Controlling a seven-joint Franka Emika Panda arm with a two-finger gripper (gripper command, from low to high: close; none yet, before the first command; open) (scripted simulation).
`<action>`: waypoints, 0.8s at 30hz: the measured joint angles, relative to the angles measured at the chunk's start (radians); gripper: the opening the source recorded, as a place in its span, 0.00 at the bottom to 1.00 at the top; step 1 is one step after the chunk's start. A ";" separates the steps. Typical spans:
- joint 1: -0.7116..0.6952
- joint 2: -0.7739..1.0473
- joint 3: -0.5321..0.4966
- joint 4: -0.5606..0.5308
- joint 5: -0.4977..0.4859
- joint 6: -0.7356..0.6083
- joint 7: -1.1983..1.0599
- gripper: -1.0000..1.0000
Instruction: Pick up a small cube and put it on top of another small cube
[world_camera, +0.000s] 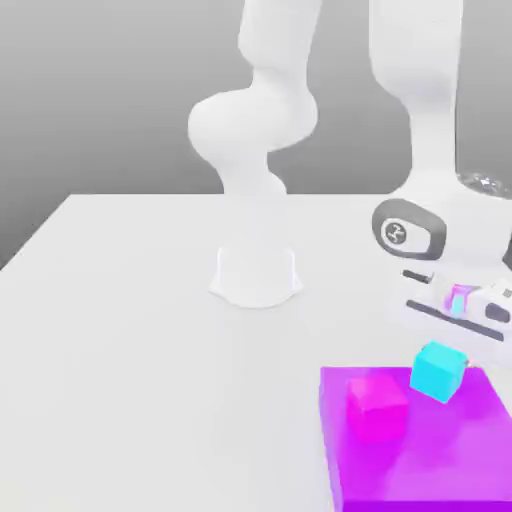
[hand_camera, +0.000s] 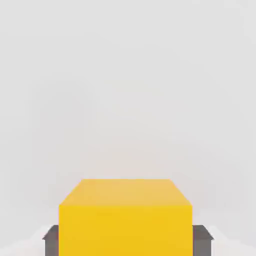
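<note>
Exterior view: white table (world_camera: 130, 330), grey backdrop

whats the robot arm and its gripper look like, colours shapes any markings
The arm is glossy white with rounded, bulbous links rising from a round white base. Near the wrist sits a dark grey oval badge with a small white logo. The fingers are dark grey, blocky pads.

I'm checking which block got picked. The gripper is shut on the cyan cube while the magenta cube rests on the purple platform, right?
Not quite: the gripper is shut on a yellow cube, as the hand view shows. The cyan cube sits tilted by the magenta cube over the purple platform.
</note>
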 joint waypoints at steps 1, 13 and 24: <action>0.005 0.016 -0.006 0.003 -0.006 0.013 0.004 0.00; -0.047 -0.257 0.052 0.035 0.064 -0.275 0.021 0.00; -0.177 -0.457 -0.020 0.117 0.114 -0.565 0.448 0.00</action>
